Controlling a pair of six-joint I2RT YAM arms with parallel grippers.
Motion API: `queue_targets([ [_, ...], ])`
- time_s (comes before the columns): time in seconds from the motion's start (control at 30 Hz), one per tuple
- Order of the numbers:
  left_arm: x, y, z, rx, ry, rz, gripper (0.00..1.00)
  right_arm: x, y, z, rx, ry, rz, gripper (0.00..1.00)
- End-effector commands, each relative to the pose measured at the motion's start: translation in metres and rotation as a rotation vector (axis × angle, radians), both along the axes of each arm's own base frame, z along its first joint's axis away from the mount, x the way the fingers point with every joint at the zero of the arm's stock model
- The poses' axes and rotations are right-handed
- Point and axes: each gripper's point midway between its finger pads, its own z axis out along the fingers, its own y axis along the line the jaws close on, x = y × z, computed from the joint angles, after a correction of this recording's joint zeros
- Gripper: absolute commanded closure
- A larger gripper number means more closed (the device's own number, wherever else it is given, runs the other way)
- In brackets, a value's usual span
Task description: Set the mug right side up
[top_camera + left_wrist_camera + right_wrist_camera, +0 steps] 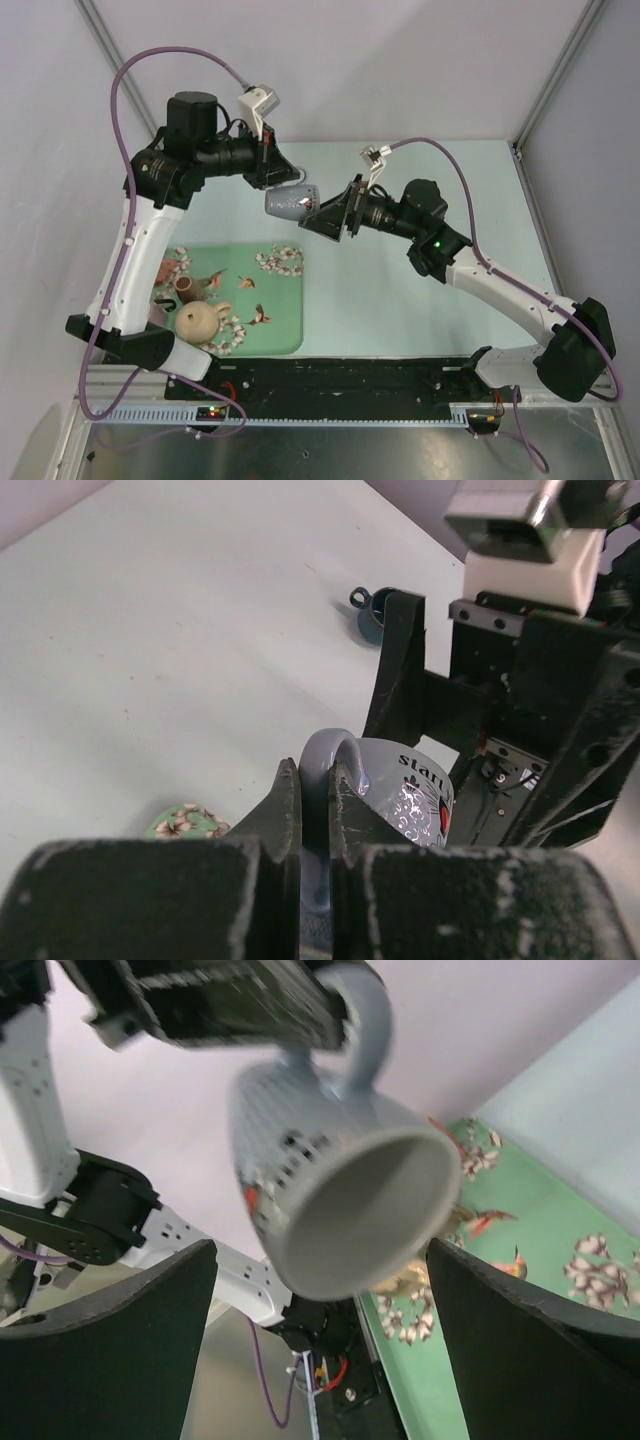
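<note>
Nearest the arm bases, we are seeing a green bird-and-flower placemat (285, 325) lying on the pale table (400, 300). It is carrying a tan pot (200, 320) and a small brown cup (186, 283), both well apart from the action.

Above the table, at about 1 o'clock from the placemat, the mug (288, 203) is hanging in mid-air on its side. The left gripper (316, 776) is reaching in from the mug's 11 o'clock, and its fingers are pinching together on the loop of the handle (330, 755). That hold is leaving the body and rim free.

At the mug's 3 o'clock the right gripper (320, 1260) is facing the open mouth. Its fingers are standing wide apart, one on each side of the rim, and not touching it. In the right wrist view we are looking straight into the hollow of the mug, which is sitting between the spread fingers and slightly beyond their tips.

We are judging the sideways pose to be a halfway point in the turn. The mouth is being offered to the second arm, perhaps for a hand-over or a steadying grip before the mug is set upright.

Farther off, the left wrist view is showing a small dark teal cup (372, 615) standing on the table beyond the right gripper, at roughly 12 o'clock from the mug.
</note>
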Motion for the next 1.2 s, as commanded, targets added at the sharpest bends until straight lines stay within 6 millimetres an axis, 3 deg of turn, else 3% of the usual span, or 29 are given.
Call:
queue_targets([
  [0.0,-0.010,-0.007,0.016,-0.055,-0.009,-0.048,1.00,-0.002,-0.007,0.056,0.101,-0.125,-0.031,0.10],
  [0.17,-0.008,-0.007,0.013,-0.047,-0.008,-0.047,1.00,-0.002,-0.012,0.061,0.080,-0.151,-0.056,0.12],
  [0.27,-0.010,-0.011,0.014,-0.054,-0.004,-0.057,1.00,-0.007,0.000,0.068,0.114,-0.139,-0.005,0.22],
  [0.47,-0.009,-0.014,0.007,-0.040,-0.002,-0.062,1.00,-0.012,0.011,0.083,0.202,-0.115,0.072,0.59],
  [0.57,-0.010,-0.013,0.001,-0.029,0.000,-0.066,1.00,-0.007,0.005,0.083,0.188,-0.114,0.041,0.88],
  [0.6,-0.008,-0.013,0.000,-0.023,-0.003,-0.064,0.91,-0.002,0.001,0.081,0.171,-0.114,0.011,0.94],
  [0.63,-0.006,-0.010,-0.002,-0.016,-0.005,-0.053,0.72,0.008,-0.004,0.074,0.138,-0.089,-0.038,0.97],
  [0.67,0.000,-0.005,-0.006,0.006,-0.018,-0.027,0.36,0.017,-0.011,0.066,0.096,-0.084,-0.093,0.98],
  [0.7,0.007,0.001,-0.009,0.032,-0.039,0.001,0.18,0.032,-0.020,0.047,0.016,-0.046,-0.175,0.99],
  [0.73,0.016,0.010,-0.014,0.070,-0.058,0.053,0.09,0.045,-0.030,0.034,-0.065,-0.058,-0.263,1.00],
  [0.77,0.029,0.025,-0.022,0.131,-0.086,0.124,0.05,0.060,-0.045,0.004,-0.208,-0.040,-0.375,1.00],
  [0.83,0.045,0.052,-0.037,0.261,-0.134,0.226,0.02,0.078,-0.076,-0.044,-0.479,-0.030,-0.526,1.00],
  [0.9,0.054,0.078,-0.058,0.413,-0.161,0.287,0.01,0.085,-0.105,-0.099,-0.764,0.026,-0.588,1.00],
  [0.97,0.053,0.102,-0.087,0.579,-0.152,0.294,0.00,0.082,-0.127,-0.137,-0.976,0.083,-0.584,1.00],
  [1.03,0.044,0.125,-0.120,0.751,-0.113,0.250,0.00,0.078,-0.143,-0.165,-1.127,0.142,-0.548,1.00],
  [1.17,0.006,0.162,-0.184,1.018,0.014,0.091,0.01,0.076,-0.165,-0.208,-1.286,0.258,-0.503,1.00],
])
